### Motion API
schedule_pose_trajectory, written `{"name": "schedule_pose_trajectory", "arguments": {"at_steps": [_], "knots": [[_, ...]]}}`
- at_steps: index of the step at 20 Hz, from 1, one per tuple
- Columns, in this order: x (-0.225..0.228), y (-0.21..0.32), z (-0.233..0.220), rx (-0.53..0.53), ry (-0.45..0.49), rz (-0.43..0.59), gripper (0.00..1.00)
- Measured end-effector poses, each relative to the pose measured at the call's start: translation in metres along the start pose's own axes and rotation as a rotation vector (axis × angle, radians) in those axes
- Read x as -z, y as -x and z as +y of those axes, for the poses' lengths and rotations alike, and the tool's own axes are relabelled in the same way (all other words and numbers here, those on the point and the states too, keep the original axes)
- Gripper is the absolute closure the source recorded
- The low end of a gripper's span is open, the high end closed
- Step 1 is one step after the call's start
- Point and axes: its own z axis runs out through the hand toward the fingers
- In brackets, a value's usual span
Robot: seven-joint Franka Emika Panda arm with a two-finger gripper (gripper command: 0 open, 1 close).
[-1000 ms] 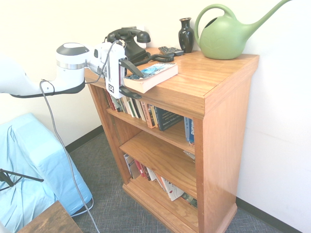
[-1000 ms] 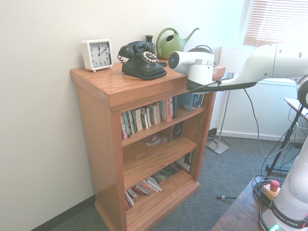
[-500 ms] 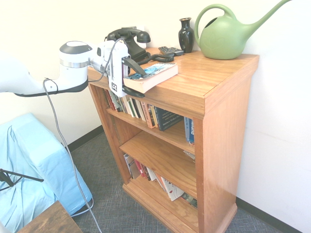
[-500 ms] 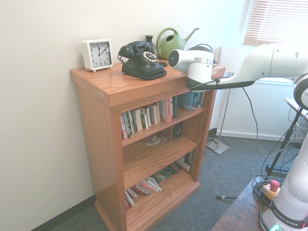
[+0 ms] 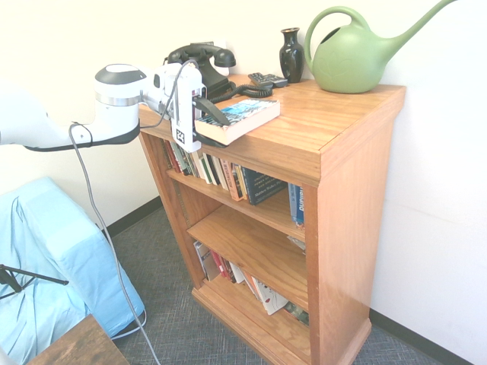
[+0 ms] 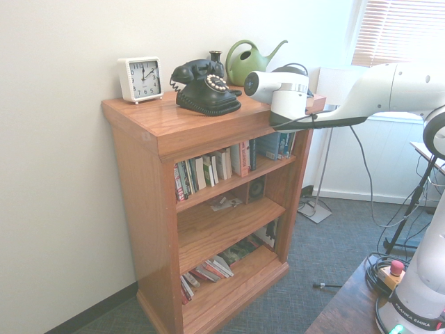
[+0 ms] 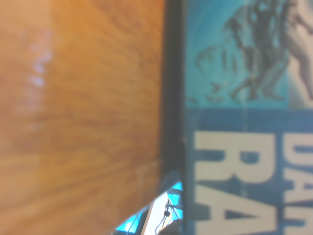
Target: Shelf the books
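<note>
One thick Greg Bear paperback [image 5: 237,119] lies flat on the bookcase top [image 5: 319,122], overhanging its edge, unshelved; gripper [image 5: 207,128] jaws straddle its end, grip not confirmable, shelving all left.

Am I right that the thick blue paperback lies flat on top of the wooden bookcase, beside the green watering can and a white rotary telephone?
Not quite: the rotary telephone is black, as the first exterior view shows. The thick blue paperback does lie flat on the wooden bookcase, with the green watering can nearby.
</note>
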Motion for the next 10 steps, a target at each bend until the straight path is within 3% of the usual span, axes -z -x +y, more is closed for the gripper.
{"name": "schedule_pose_trajectory", "arguments": {"at_steps": [10], "knots": [[0.0001,-0.0043,0.0057,-0.006,-0.005,-0.006,1.0]]}}
